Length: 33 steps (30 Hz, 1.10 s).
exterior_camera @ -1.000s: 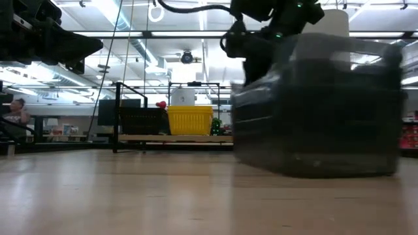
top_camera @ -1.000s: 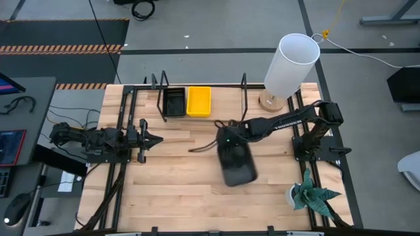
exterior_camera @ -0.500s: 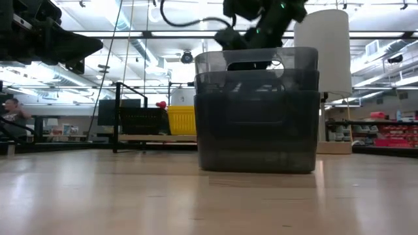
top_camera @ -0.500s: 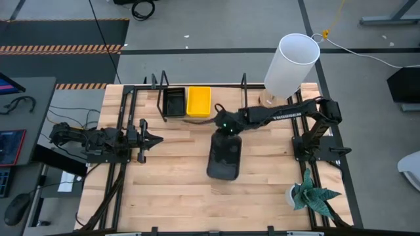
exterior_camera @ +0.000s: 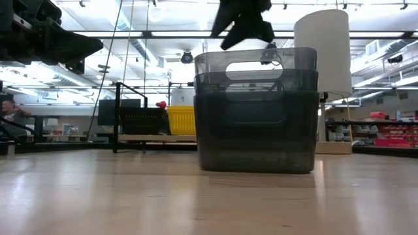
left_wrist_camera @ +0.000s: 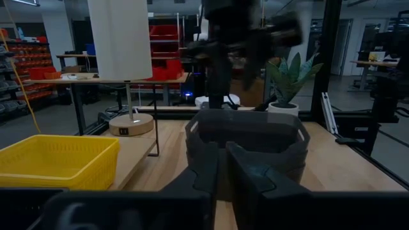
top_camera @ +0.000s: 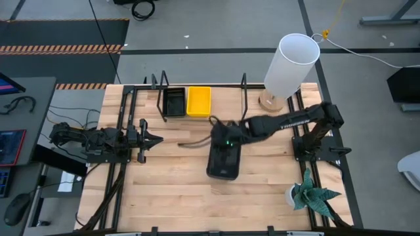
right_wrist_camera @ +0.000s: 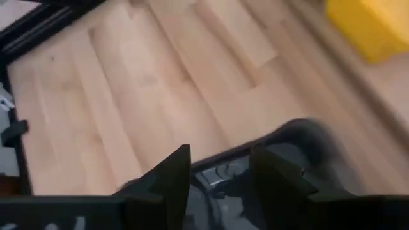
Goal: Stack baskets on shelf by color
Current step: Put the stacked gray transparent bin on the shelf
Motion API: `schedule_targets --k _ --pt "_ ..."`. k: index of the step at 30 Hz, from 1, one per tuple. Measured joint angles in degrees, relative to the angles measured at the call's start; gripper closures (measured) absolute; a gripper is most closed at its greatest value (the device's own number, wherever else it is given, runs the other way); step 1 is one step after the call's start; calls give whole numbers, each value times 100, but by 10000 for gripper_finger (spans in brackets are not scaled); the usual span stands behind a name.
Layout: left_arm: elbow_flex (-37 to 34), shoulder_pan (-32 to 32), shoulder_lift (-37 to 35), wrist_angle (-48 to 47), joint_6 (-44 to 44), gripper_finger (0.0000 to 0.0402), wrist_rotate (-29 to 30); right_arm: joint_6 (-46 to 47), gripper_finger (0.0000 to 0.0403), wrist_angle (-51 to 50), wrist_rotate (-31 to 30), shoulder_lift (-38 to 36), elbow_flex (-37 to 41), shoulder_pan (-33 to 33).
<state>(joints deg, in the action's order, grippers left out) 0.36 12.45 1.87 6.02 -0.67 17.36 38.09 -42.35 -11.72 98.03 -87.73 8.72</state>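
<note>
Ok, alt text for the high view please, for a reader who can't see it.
Seen from above, the right gripper hangs over the far end of the dark grey baskets mid-table. The black basket and yellow basket sit on the shelf; the left gripper waits at the left.

right arm: stretched out toward the middle of the surface, wrist bent down | right gripper point(top_camera: 228, 139): fingers spread apart, gripping nothing | left arm: folded low at the left edge (just waiting) | left gripper point(top_camera: 149, 138): closed, pointing inward
</note>
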Motion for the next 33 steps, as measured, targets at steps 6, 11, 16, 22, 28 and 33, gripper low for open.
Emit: schedule_targets --k 6,11,16,22,28,33 --pt "1 0 -2 3 0 374 0 435 249 -108 -164 399 -374 639" --pt "2 0 0 -32 -1 368 -2 540 257 -731 -172 1152 -1412 961" --pt "0 0 0 -21 0 361 -2 524 263 -2037 -195 2035 -2780 1118" --pt "1 0 0 -26 0 367 -2 276 264 -3340 116 2859 -3809 1151" --pt "2 0 0 -26 0 374 0 35 264 -3432 279 3144 -4000 1158" --pt "1 0 -2 -24 0 369 -1 23 264 -3506 284 3166 -3975 1160"
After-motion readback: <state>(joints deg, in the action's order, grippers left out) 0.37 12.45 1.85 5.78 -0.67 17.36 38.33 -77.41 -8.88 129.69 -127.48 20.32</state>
